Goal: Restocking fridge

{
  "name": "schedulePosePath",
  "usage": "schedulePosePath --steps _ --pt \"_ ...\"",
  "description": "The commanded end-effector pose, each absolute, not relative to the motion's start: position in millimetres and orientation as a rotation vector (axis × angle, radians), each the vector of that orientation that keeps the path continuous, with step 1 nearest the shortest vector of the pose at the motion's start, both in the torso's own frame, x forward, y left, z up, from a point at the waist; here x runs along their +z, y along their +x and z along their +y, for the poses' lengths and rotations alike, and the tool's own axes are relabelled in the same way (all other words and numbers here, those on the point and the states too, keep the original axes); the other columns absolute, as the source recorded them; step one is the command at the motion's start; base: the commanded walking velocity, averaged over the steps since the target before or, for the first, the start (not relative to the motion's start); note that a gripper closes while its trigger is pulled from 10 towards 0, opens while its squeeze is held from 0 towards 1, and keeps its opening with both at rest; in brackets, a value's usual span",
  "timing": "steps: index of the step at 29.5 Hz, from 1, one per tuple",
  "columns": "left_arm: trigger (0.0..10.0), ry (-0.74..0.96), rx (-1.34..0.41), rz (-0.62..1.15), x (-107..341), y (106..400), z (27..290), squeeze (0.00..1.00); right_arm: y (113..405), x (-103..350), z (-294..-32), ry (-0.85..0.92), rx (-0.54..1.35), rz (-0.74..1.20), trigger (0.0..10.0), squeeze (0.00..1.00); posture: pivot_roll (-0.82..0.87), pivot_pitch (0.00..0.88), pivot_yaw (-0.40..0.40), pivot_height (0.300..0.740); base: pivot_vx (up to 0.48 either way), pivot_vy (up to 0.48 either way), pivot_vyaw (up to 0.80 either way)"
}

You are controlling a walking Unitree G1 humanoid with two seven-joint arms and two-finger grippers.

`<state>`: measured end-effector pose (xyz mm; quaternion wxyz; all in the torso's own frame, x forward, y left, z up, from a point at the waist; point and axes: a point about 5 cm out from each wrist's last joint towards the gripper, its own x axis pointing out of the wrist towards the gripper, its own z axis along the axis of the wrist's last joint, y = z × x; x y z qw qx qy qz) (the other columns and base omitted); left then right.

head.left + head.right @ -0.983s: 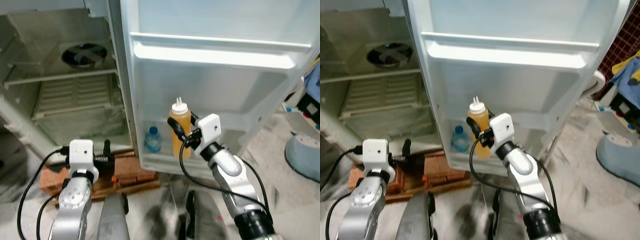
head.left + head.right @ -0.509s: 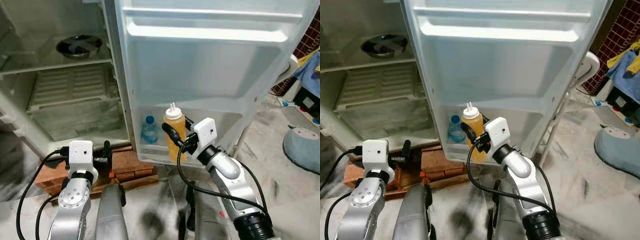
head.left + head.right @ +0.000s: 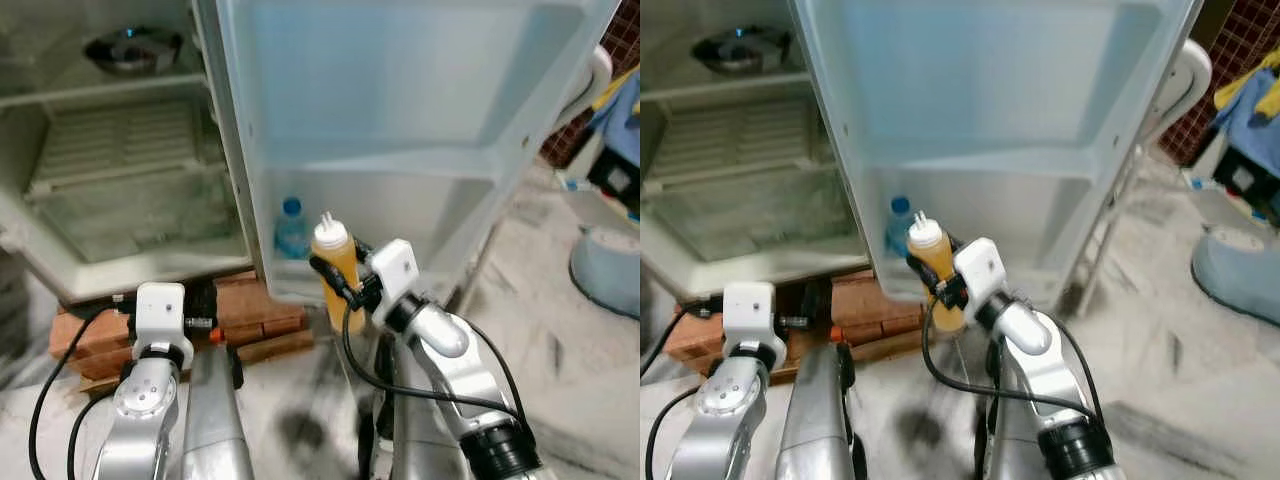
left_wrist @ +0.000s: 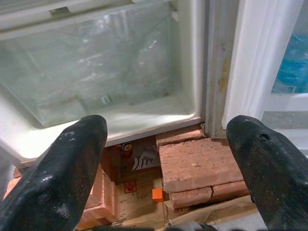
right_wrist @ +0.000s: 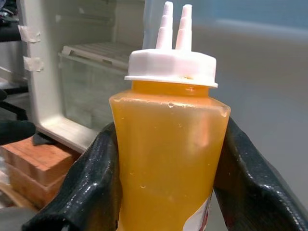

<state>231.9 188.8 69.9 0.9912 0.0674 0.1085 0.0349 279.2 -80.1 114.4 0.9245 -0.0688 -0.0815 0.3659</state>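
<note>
An orange sauce bottle (image 3: 335, 262) with a white twin-nozzle cap stands upright in my right gripper (image 3: 342, 284), which is shut on its body. The black fingers (image 5: 91, 192) press both sides of the sauce bottle (image 5: 168, 159). It hangs just in front of the lower shelf (image 3: 430, 215) of the open fridge door (image 3: 400, 80). A blue water bottle (image 3: 291, 232) stands at that shelf's left end, close beside the sauce bottle. My left gripper (image 4: 163, 168) is open and low, pointing at the bricks under the fridge.
The fridge rests on red bricks (image 3: 250, 310). Inside it are a clear crisper drawer (image 3: 130, 215) and a metal bowl (image 3: 130, 45) on an upper shelf. A blue-grey object (image 3: 610, 275) lies on the dusty floor to the right.
The camera has moved, so the fridge sits higher in the picture. The held sauce bottle is now lower against the door shelf and nearer the water bottle. My left gripper has moved lower.
</note>
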Motion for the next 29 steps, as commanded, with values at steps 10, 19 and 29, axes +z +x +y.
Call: schedulePosePath --steps 10,19,29 --pt "10.0 0.245 0.132 0.321 65 208 219 0.00 305 135 -47 -0.260 0.753 -0.376 10.0 0.00 0.18 0.127 0.014 0.464 0.000 0.000 0.00" --pt "10.0 0.244 0.181 0.433 55 179 230 0.00 313 140 -33 -0.288 0.684 -0.508 10.0 0.00 0.26 0.161 0.002 0.464 0.000 0.000 0.00" --pt "10.0 0.264 0.190 0.450 65 156 231 0.00 332 133 -31 -0.328 0.549 -0.429 10.0 0.00 0.32 0.224 -0.012 0.464 0.000 0.000 0.00"
